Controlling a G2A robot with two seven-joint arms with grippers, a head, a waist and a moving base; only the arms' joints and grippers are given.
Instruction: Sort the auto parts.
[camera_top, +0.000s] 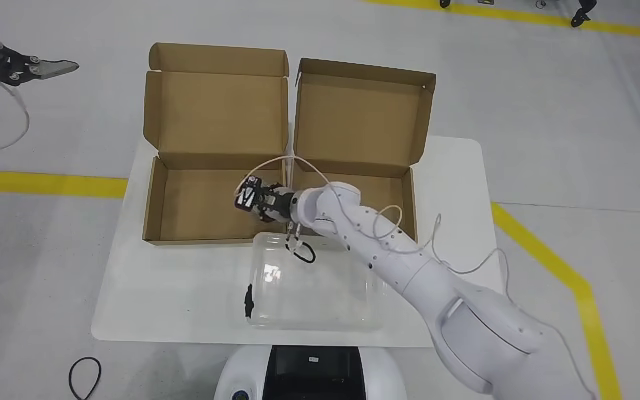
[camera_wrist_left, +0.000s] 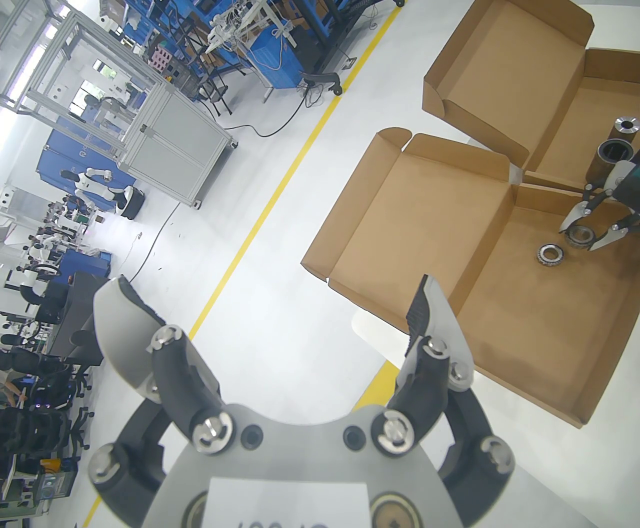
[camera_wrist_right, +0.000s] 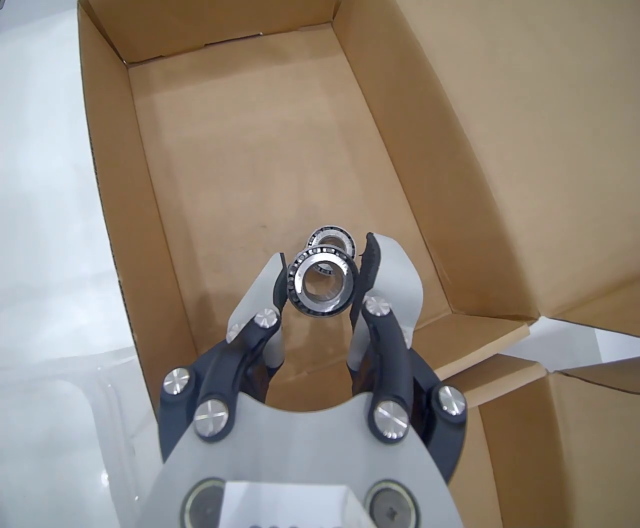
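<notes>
Right end effector (camera_wrist_right: 325, 260) clamped on bearing (camera_wrist_right: 346, 286) near box (camera_wrist_right: 440, 210) wall, left end effector (camera_wrist_left: 274, 287) spread wide

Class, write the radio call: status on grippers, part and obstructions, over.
Left gripper open, empty. Right gripper shut on bearing, inside left box. Second bearing on box floor close by.
</notes>
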